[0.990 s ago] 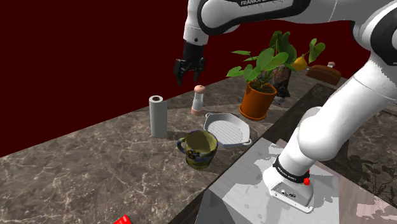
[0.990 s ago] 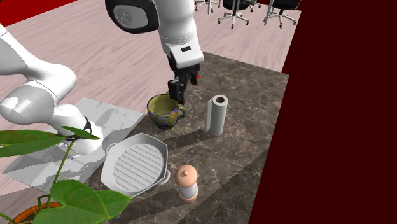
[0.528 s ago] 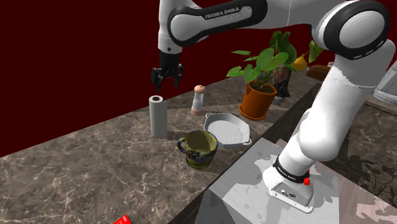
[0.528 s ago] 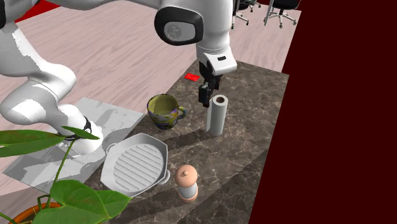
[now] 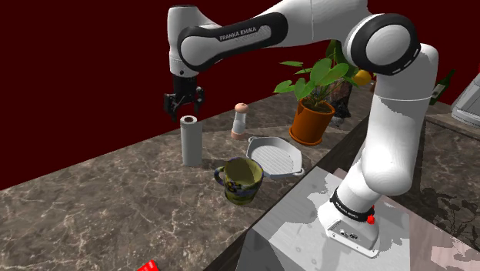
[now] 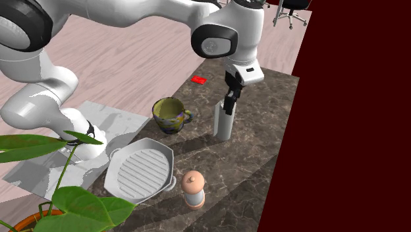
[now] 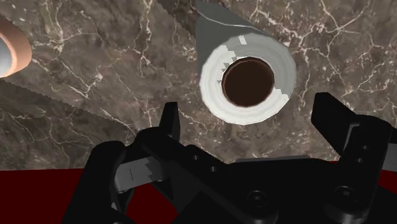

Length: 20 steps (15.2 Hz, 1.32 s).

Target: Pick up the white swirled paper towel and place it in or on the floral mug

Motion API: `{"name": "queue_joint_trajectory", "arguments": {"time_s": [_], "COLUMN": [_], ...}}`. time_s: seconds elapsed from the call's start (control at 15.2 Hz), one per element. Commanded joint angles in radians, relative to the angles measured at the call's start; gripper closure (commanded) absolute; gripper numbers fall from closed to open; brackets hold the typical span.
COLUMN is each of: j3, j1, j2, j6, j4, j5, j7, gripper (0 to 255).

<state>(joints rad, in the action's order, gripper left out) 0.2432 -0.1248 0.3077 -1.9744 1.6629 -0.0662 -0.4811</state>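
Paper towel: upright pale roll [image 5: 191,142], left of centre in the shoulder view, standing on the marbled desk [image 5: 108,192].
Gripper: black [image 5: 184,102], fingers apart, empty, hovering just above the roll.
Floral mug: [image 5: 243,181] lower centre, nearby.
Doing it well: probably centre over the roll's dark core, then descend straight and clasp the sides.

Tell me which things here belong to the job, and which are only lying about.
Job: paper towel roll, standing upright; floral mug; gripper, open over the roll.

Lying about: ridged white pan; grinder; potted plant; small red thing near the counter edge.
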Motion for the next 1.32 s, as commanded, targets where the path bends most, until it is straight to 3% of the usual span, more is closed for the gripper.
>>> {"name": "queue_joint_trajectory", "arguments": {"time_s": [0.0,0.2,0.73,0.79,1.25], "j3": [-0.001,-0.003,-0.003,-0.003,-0.003], "j1": [-0.001,-0.002,-0.002,-0.002,-0.002], "j2": [0.013,0.027,0.027,0.027,0.027], "j6": [-0.022,-0.065,-0.064,-0.064,-0.064], "j4": [0.01,0.038,0.038,0.038,0.038], "j5": [-0.004,-0.008,-0.008,-0.008,-0.008], "j7": [-0.003,-0.006,-0.006,-0.006,-0.005], "gripper": [0,0,0,255,255]}}
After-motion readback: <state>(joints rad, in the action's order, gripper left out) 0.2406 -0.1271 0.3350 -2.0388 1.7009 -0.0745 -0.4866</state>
